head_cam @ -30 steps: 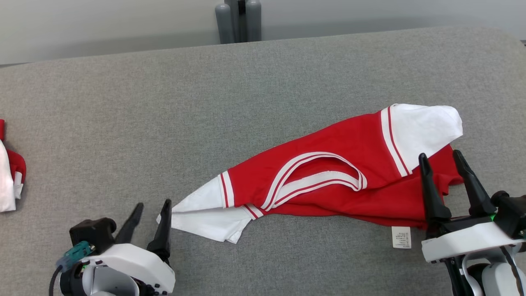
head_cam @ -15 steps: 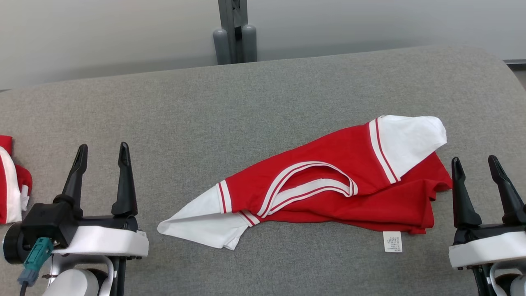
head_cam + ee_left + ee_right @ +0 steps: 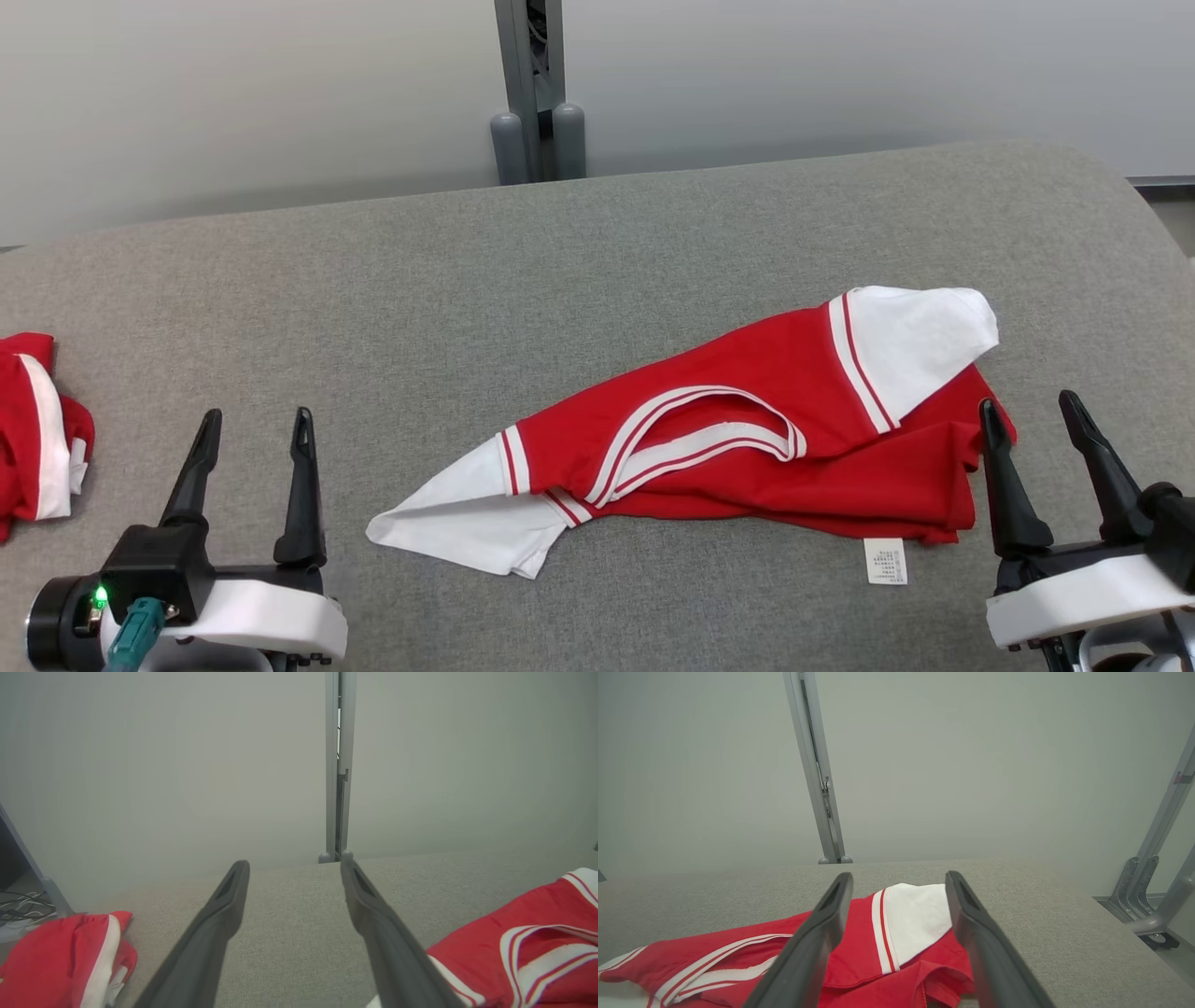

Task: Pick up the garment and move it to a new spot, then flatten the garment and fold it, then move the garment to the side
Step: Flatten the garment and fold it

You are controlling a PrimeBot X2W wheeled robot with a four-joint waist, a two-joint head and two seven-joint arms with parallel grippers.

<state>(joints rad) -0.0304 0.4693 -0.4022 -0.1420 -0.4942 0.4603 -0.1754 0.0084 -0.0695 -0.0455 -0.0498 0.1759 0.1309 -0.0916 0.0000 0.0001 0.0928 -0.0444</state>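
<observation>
The red-and-white garment (image 3: 747, 439) lies crumpled on the tabletop (image 3: 373, 280), in front of the post (image 3: 529, 84) and mostly to its right. The left pincer (image 3: 257, 415) and right pincer (image 3: 1026, 401) are spread wide, with nothing gripped. The cloth is judged soft, light and limp, and is best pinched at two hem corners.

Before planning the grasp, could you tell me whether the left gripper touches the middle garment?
Apart. The head view shows bare grey table between the left gripper and the middle garment.

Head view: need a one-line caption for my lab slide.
Open left gripper and open right gripper flank a crumpled red-and-white garment on the grey table; another red garment lies far left.
</observation>
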